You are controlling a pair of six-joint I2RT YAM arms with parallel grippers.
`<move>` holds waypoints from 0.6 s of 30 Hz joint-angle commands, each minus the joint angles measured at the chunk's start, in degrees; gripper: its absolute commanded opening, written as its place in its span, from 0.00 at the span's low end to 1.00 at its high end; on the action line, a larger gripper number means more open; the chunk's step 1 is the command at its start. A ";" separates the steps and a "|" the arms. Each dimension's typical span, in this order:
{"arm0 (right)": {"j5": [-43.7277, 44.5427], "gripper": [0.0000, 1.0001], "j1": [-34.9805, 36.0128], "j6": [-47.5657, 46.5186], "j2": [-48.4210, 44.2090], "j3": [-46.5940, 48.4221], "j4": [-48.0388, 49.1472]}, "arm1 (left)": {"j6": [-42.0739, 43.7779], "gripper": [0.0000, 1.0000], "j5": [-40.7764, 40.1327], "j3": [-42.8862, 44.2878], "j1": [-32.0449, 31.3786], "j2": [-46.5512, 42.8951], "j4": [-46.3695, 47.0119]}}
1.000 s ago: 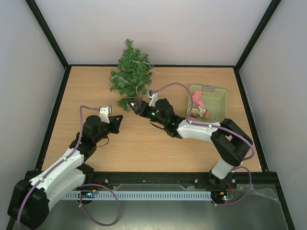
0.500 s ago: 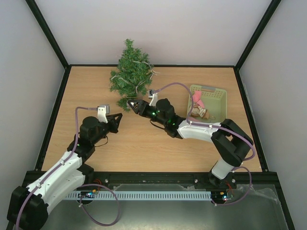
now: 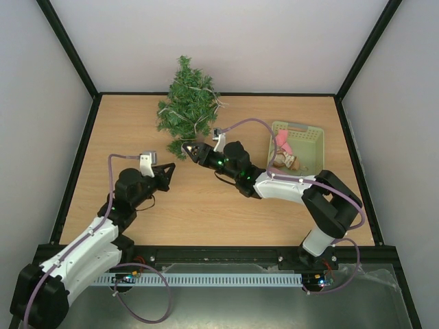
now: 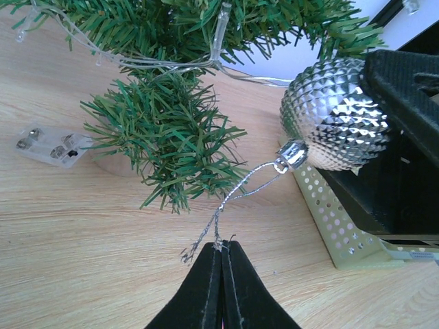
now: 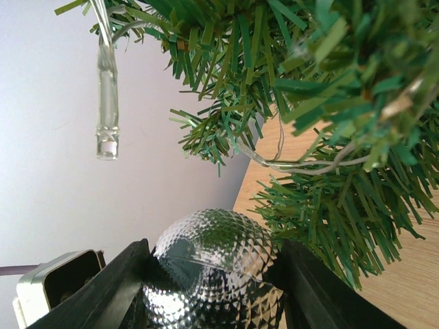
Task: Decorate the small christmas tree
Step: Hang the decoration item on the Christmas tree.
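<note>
The right claw (image 3: 193, 151), stretched low over the surface (image 3: 206, 212) beside the small christmas tree (image 3: 186, 106), grasped a silver bauble (image 4: 333, 123). The left claw (image 4: 221, 252), angled toward it, was clenched on the bauble's thread loop (image 4: 250, 185).

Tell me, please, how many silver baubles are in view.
1: the silver bauble sits clamped in the right gripper beside the small christmas tree, its loop seemingly pinched by the left gripper. Others may lie hidden in the green basket.
</note>
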 commanded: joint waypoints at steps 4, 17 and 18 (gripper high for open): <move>1.34 0.40 0.48 -1.16 0.81 1.34 1.32 | 1.36 0.02 -0.80 0.39 0.77 3.71 3.74; 3.38 0.40 0.50 -5.31 2.50 4.04 -2.99 | 3.12 0.02 0.43 2.30 2.14 8.76 6.61; 3.45 0.40 0.49 -5.41 2.47 4.02 -3.01 | 3.22 0.02 0.51 2.29 2.24 8.89 6.62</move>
